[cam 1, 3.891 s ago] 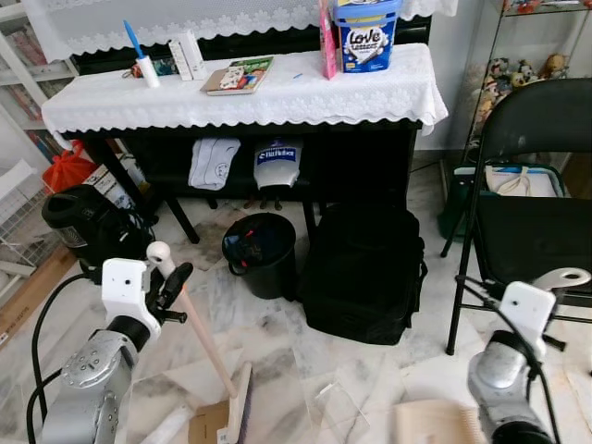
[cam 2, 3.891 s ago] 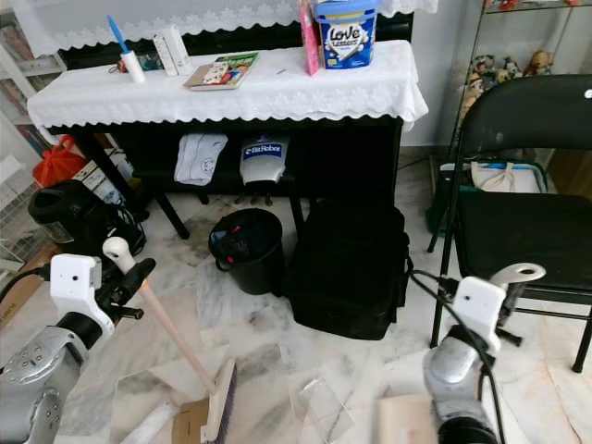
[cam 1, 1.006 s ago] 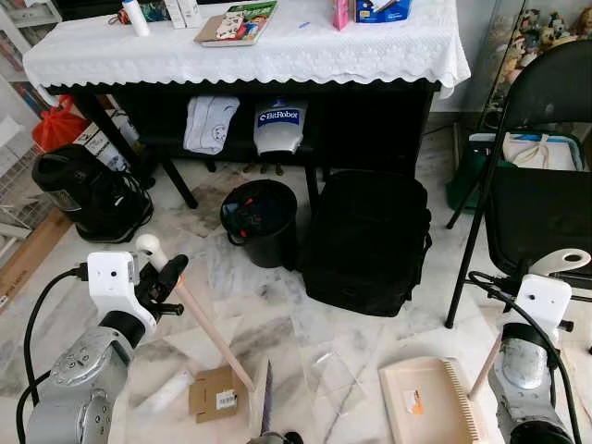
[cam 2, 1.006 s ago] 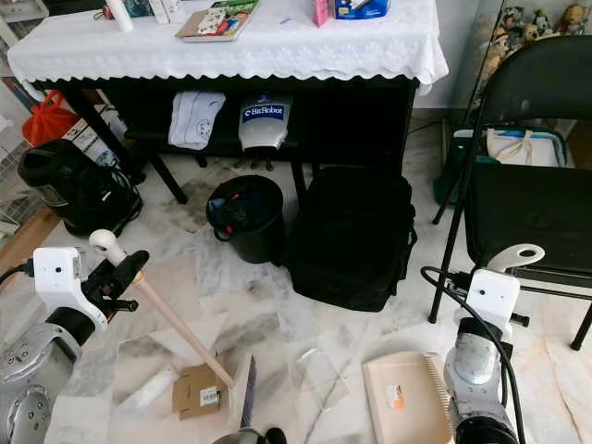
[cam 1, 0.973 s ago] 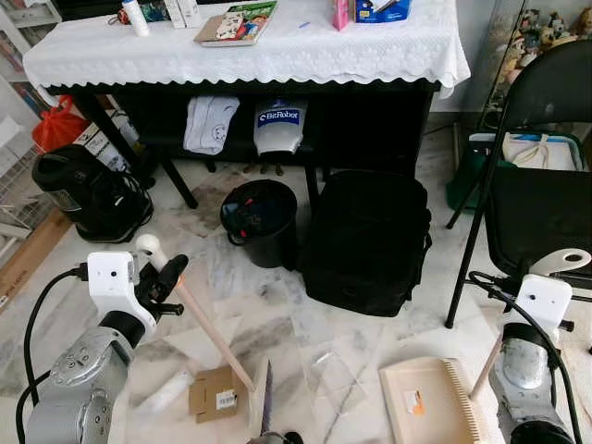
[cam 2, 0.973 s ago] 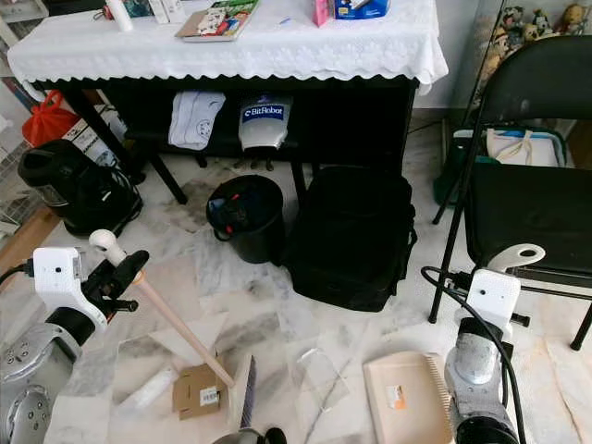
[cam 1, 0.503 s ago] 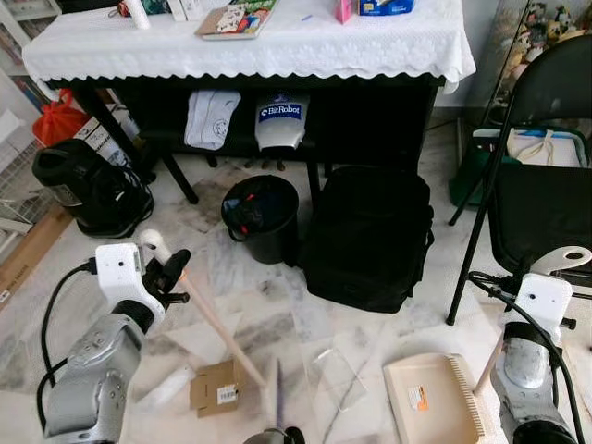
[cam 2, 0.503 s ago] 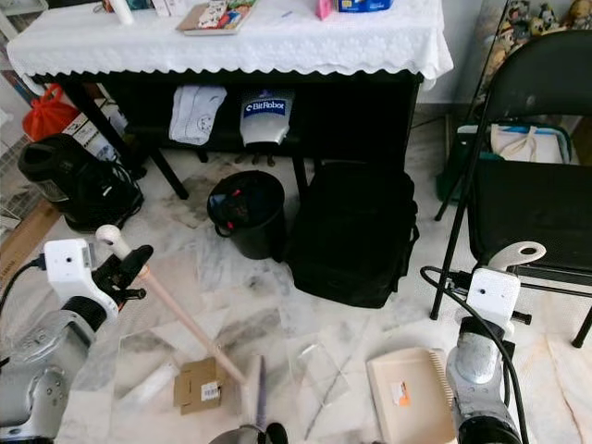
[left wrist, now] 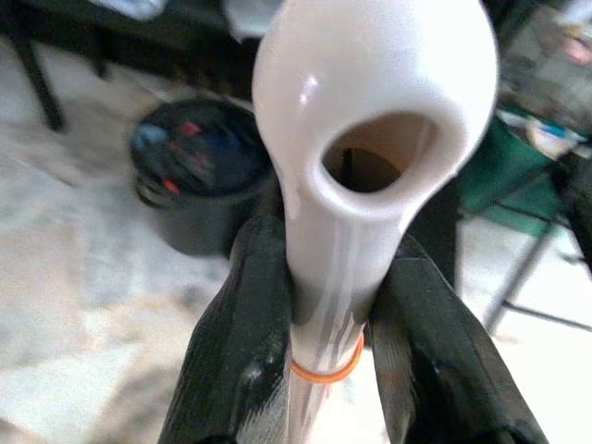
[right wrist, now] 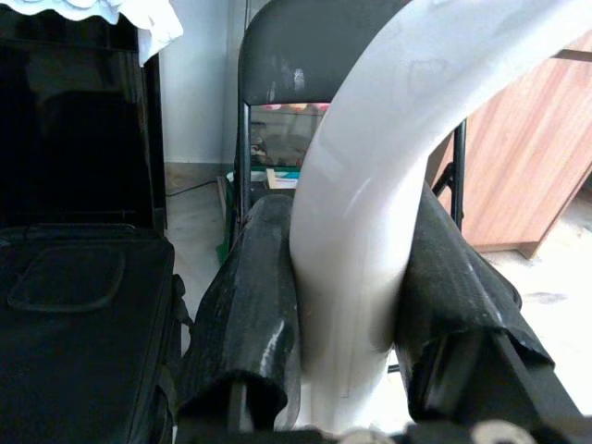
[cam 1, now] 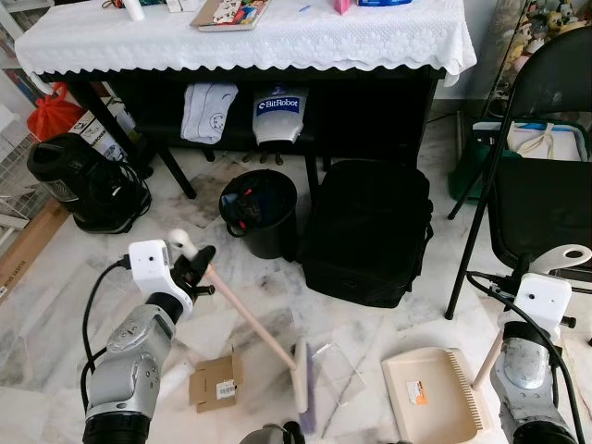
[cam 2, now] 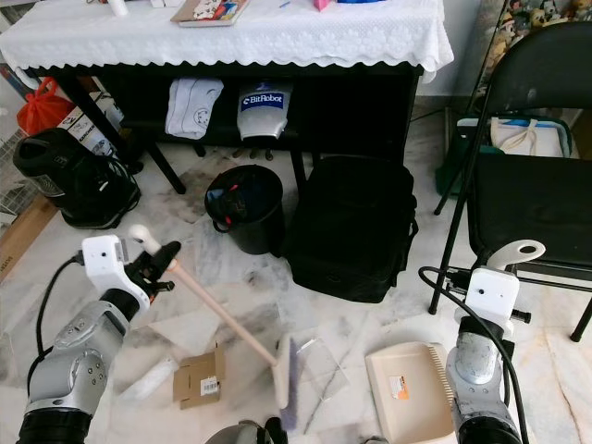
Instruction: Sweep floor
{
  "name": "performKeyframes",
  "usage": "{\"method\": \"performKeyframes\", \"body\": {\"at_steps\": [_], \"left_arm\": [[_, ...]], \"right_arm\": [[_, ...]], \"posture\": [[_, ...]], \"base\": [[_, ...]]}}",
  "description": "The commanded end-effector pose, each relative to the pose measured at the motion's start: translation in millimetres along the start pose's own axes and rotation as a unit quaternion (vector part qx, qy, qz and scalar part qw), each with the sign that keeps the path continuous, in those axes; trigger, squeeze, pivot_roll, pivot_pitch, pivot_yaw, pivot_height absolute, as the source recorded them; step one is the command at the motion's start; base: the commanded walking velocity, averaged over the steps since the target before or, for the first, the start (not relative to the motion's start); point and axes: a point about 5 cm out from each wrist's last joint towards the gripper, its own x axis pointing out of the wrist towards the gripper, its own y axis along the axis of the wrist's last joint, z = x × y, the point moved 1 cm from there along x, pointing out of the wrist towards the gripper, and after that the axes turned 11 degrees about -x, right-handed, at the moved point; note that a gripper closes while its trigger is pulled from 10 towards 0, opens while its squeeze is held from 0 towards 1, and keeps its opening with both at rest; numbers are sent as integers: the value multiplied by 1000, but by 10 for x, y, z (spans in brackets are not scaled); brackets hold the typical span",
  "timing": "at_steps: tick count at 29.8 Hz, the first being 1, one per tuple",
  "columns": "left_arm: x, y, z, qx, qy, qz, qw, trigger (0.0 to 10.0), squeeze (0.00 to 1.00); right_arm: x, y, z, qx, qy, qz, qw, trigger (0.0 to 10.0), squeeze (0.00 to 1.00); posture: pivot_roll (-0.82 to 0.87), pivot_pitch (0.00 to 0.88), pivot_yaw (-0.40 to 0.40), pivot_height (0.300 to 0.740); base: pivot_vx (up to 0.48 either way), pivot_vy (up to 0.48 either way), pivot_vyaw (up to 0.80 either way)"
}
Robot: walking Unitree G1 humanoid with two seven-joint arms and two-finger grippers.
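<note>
- On your left side, the left gripper [left wrist: 328,338] is clamped on the white handle of the broom [cam 1: 250,322], both black fingers [left wrist: 245,342] pressed against it just below the loop at its end.
- From that grip you can see the broom slant down to the marble floor [cam 1: 277,305], where its head rests between a flattened cardboard box [cam 1: 215,382] and a sheet of clear plastic [cam 1: 338,363].
- Beside the cardboard box, on its left, a small white roll [cam 2: 148,378] lies on the floor.
- Your right gripper [right wrist: 356,305] is closed around the curved white handle of the dustpan [cam 1: 435,395], which sits flat on the floor to the right of the plastic.
- Beyond the broom, you have a black bin [cam 1: 259,213] standing next to a black backpack [cam 1: 370,231], both in front of a table [cam 1: 250,42] draped in a white lace cloth.
- To your right stands a black folding chair [cam 1: 541,194]; a black appliance [cam 1: 79,185] sits on the floor at far left.
</note>
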Motion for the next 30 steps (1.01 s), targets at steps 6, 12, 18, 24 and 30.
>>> {"method": "performKeyframes", "body": {"at_steps": [6,12,18,24,30], "left_arm": [[-140,-236,6,-49,-63,-103,992,10000,0],[-218,-100,80,-120,-108,-111,981,10000,0],[-213,11,125,-165,-125,-89,974,10000,0],[-218,175,150,-179,-117,-44,976,10000,0],[-262,446,62,-70,-65,11,995,10000,0]], "right_arm": [[-22,-59,5,-20,12,-11,1000,10000,0],[7,-18,-61,-16,14,-11,1000,10000,0],[18,1,-98,-13,15,-12,1000,10000,0],[23,23,-147,-7,16,-14,1000,10000,0],[16,29,-170,-5,17,-13,1000,10000,0]], "posture": [[128,194,152,740],[143,178,149,740],[156,165,145,740],[166,152,143,740],[167,153,149,740]], "base": [[0,0,0],[0,0,0],[0,0,0],[0,0,0],[0,0,0]]}}
